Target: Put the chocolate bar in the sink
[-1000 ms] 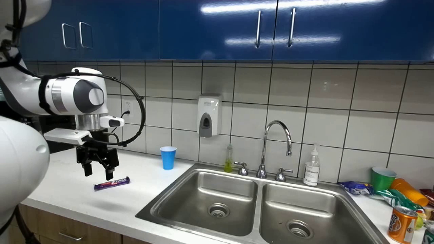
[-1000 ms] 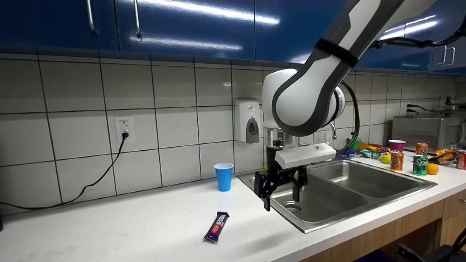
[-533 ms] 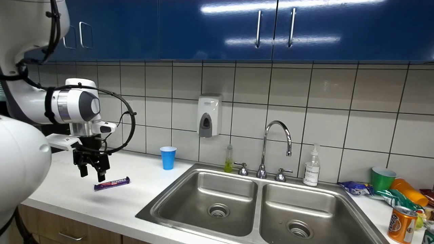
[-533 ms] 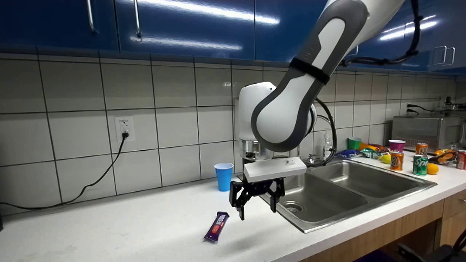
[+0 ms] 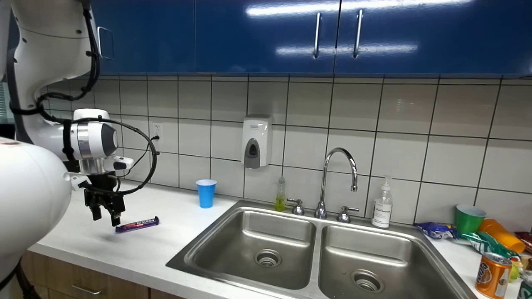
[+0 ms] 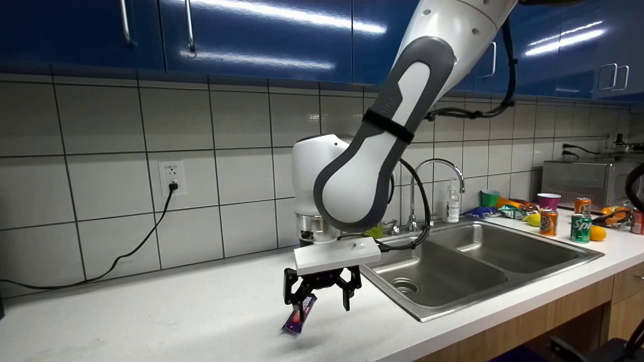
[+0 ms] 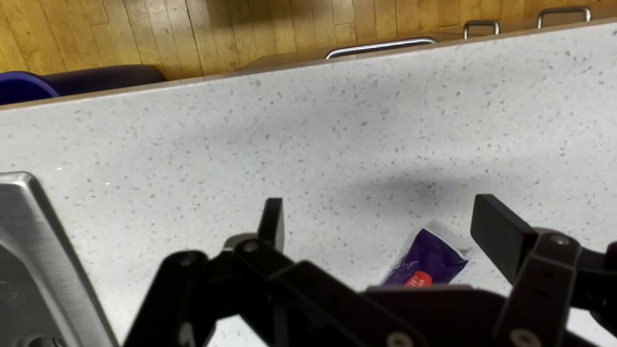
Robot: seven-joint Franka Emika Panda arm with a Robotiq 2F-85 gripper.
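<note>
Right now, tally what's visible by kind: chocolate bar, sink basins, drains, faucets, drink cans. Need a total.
Chocolate bar: 1
Sink basins: 2
Drains: 2
Faucet: 1
Drink cans, one cut off by the frame edge: 4
Total: 10

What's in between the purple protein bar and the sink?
In an exterior view, white countertop lies between the purple protein bar and the double-basin sink.

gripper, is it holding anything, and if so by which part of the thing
Nothing is held: the gripper stands open, and the chocolate bar lies on the counter.
</note>
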